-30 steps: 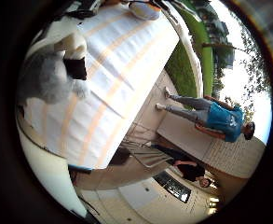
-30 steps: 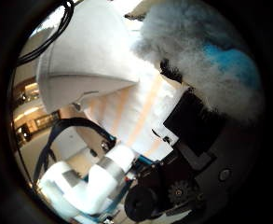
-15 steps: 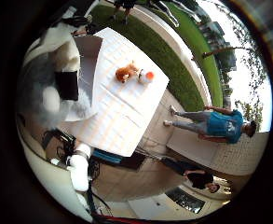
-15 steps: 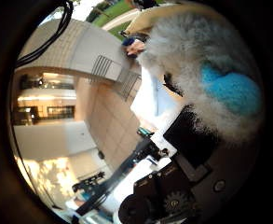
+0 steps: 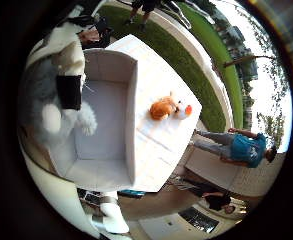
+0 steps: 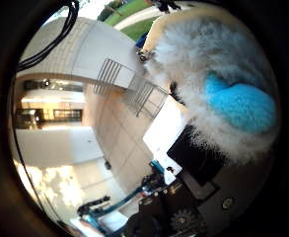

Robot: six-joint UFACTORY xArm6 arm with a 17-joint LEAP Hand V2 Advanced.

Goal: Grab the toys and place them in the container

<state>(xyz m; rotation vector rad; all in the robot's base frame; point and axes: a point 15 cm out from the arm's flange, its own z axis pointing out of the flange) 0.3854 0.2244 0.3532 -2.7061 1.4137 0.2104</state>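
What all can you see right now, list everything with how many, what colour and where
fluffy toy: one, white-grey fur with a blue patch, held close against the palm, above the container
container: one, white, open box on the table, nothing lying inside it
orange toy: one, orange plush, lying on the table beside the container
small toy: one, orange-red and white, on the table right next to the orange toy
table: one, white, outdoors on paving beside a grass strip
hand: one, black and white parts, fingers curled round the fluffy toy
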